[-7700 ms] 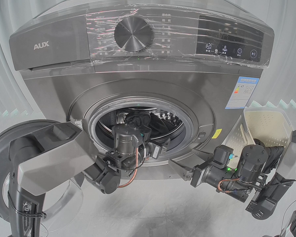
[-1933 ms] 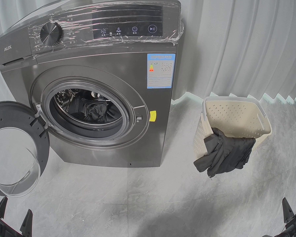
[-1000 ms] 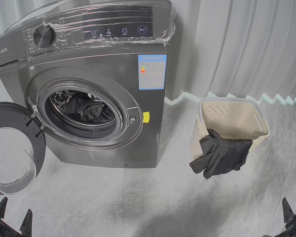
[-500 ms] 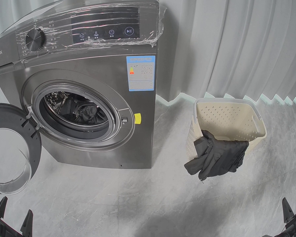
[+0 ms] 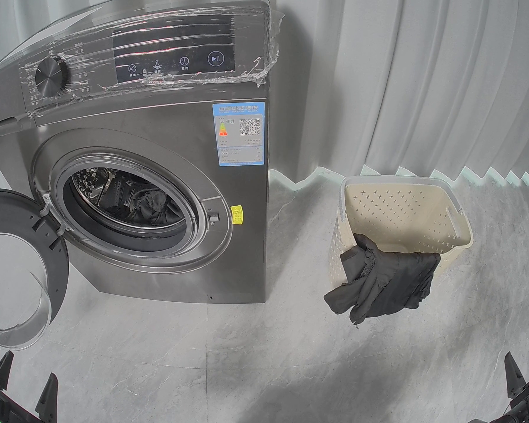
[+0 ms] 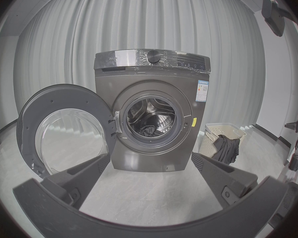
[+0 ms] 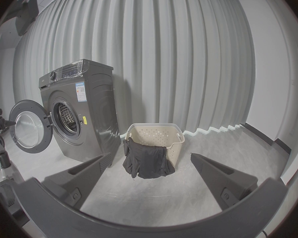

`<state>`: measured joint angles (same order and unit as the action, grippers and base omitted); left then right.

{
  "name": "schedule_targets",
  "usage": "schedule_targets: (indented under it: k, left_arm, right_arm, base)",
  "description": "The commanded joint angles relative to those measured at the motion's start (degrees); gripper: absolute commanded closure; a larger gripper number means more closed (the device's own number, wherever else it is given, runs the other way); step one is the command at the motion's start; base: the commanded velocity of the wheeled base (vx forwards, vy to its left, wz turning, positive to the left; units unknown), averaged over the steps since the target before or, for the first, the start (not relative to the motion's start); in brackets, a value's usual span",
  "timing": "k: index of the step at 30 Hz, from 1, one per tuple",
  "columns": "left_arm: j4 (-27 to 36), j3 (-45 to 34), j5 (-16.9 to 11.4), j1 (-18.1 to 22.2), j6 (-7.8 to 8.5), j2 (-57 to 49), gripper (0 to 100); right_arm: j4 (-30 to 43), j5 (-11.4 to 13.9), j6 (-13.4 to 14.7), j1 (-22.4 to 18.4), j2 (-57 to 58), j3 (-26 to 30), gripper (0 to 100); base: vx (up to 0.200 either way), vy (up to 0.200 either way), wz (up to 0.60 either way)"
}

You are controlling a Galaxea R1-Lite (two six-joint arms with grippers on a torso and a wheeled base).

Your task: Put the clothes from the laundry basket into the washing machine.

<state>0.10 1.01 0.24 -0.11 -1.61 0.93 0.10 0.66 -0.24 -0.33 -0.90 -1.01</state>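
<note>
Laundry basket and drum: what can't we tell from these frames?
Laundry basket floor, head view: hidden by its near wall and the draped dark garment; more clothes inside unknown.
Washing machine drum, head view: dark clothes in one heap, count unclear; door ring hides the lower part.
Left hand, head view: cut off by bottom edge.

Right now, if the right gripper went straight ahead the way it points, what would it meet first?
Most likely the black garment draped over the laundry basket's front rim; bare floor lies between, though depth is hard to judge.
</note>
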Motion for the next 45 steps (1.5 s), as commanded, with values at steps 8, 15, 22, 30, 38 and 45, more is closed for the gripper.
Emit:
schedule_targets:
  k: [8,15,22,30,38,45]
  left_arm:
    - [-0.01,-0.84,0.11,-0.07,-0.5,-0.93,0]
    - [-0.01,-0.84,0.11,-0.07,-0.59,-0.93,0]
    - [-0.01,-0.84,0.11,-0.07,-0.76,-0.93,0]
    - [-0.01,-0.84,0.11,-0.07,-0.85,-0.93,0]
    - [-0.01,-0.84,0.11,-0.07,-0.85,-0.93,0]
    - [-0.01,-0.84,0.11,-0.07,-0.85,-0.93,0]
  right_arm:
    - [-0.01,0.04,-0.02,-0.02,0.9,0.92,0]
    - [-0.01,0.04,-0.02,-0.02,0.9,0.92,0]
    - [-0.01,0.04,-0.02,-0.02,0.9,0.92,0]
    - [-0.01,0.04,-0.02,-0.02,0.9,0.92,0]
    - [-0.01,0.04,-0.02,0.07,0.9,0.92,0]
    - [-0.01,0.04,-0.02,-0.02,0.9,0.92,0]
  base:
    - [0.0,-0.1,0.0]
    - [0.0,-0.057,0.0]
    - [0.0,-0.2,0.0]
    - [0.0,-0.15,0.0]
    - [0.0,0.0,0.0]
    - [0.0,-0.143,0.0]
